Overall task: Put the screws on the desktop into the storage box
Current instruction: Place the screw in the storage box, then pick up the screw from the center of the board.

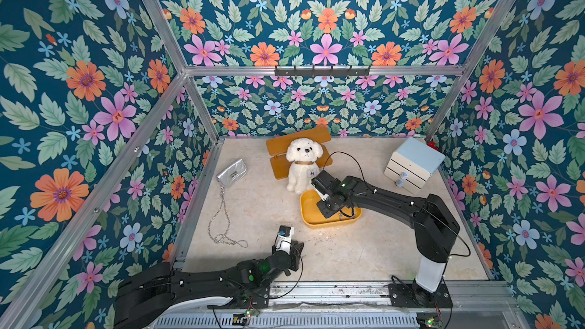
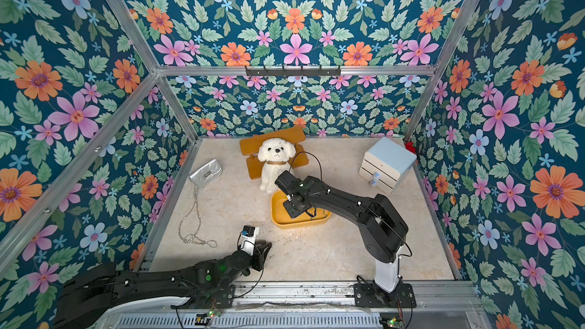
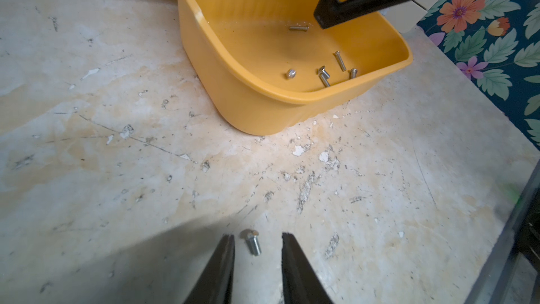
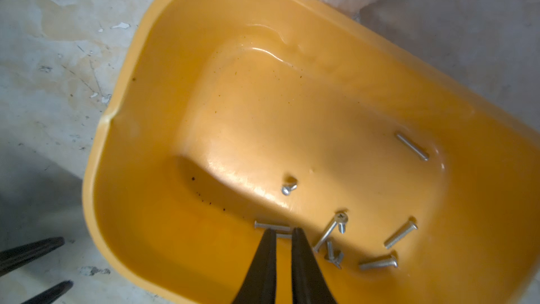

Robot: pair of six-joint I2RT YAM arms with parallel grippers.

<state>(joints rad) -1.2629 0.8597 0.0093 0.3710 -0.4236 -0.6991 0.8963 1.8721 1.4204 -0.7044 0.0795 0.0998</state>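
Left gripper [image 3: 258, 236] slightly open, empty, straddling screw [image 3: 253, 242] on table [image 3: 117, 171]; right gripper [image 4: 283, 230] barely open, empty, inside box [image 4: 131, 171] above screws [image 4: 400, 238].

Dark teal wallpaper [image 1: 326, 49] with pink, orange and pale blue flowers covers the three walls around you. Aluminium rails [image 1: 149, 4] run up the corners, and a black hook rail [image 1: 323, 72] sits on the back crossbar. Toward the back wall you see a small wooden seat [image 1: 296, 140] and a white drawer cabinet [image 1: 411, 166] with a light blue top. Light is even.
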